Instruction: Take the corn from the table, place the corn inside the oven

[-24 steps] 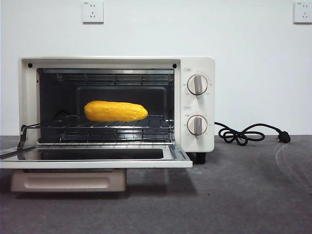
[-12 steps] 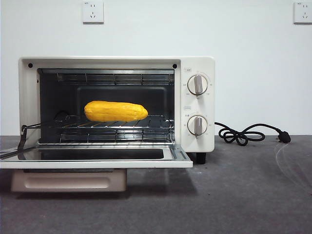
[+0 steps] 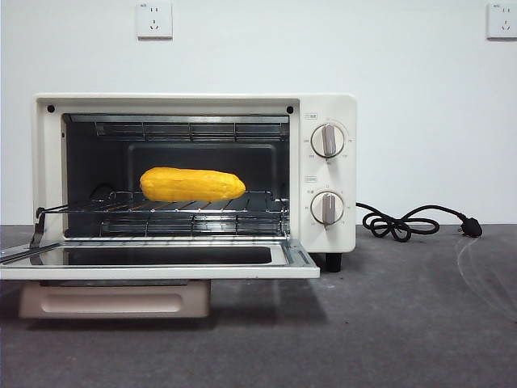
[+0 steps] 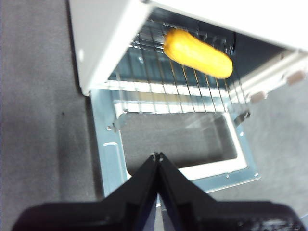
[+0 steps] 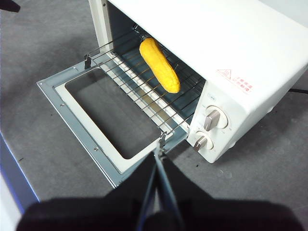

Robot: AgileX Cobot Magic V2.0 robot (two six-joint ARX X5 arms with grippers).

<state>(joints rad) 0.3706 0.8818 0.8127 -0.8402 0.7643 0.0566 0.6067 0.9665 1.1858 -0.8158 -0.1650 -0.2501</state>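
Observation:
The yellow-orange corn (image 3: 192, 184) lies lengthwise on the wire rack (image 3: 194, 208) inside the cream-white oven (image 3: 323, 105), whose glass door (image 3: 161, 271) hangs open and flat over the dark grey table (image 3: 404, 323). No arm shows in the front view. My left gripper (image 4: 157, 156) is shut and empty, hovering above the open door (image 4: 110, 159), well back from the corn (image 4: 197, 53). My right gripper (image 5: 158, 153), also shut and empty, hangs high over the door's corner near the knobs, with the corn (image 5: 160, 65) far beyond it on the rack.
Two round knobs (image 3: 327, 140) sit on the oven's right panel. A black power cable (image 3: 404, 222) with its plug lies coiled on the table right of the oven. Wall sockets (image 3: 153, 19) are on the white wall behind. The table's edge (image 5: 12, 192) shows near the right arm.
The oven with the corn sits a hair further right than a second ago; otherwise nothing has visibly changed.

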